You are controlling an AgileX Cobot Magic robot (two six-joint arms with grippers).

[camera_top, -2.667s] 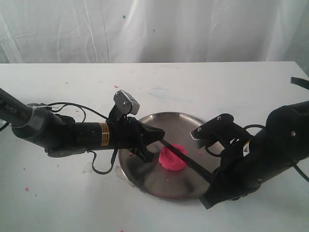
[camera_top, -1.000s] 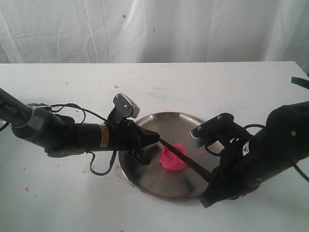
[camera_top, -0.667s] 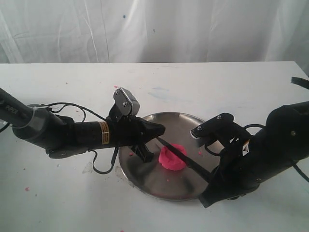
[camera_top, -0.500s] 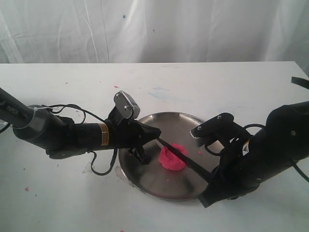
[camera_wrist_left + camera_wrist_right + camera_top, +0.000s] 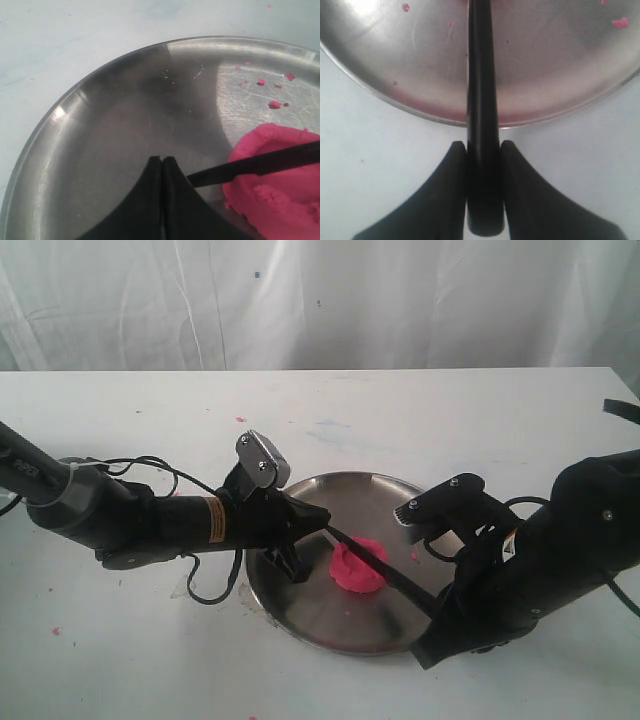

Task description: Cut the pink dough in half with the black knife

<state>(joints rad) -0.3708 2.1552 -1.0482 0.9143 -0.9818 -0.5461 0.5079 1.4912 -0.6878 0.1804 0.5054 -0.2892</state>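
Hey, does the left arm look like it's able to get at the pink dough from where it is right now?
Probably yes. The left gripper, shut and empty, hangs over the steel plate beside the pink dough. Bare plate lies between them; only the black knife crosses the dough's top.

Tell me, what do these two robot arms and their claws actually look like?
Both are matte black. The left arm is a slim tube with a grey collar, a gold label band, loose black cables and a small silver camera box. The right arm is bulkier, with a small orange-white sticker. Each claw's fingers are smooth, black and tapering.
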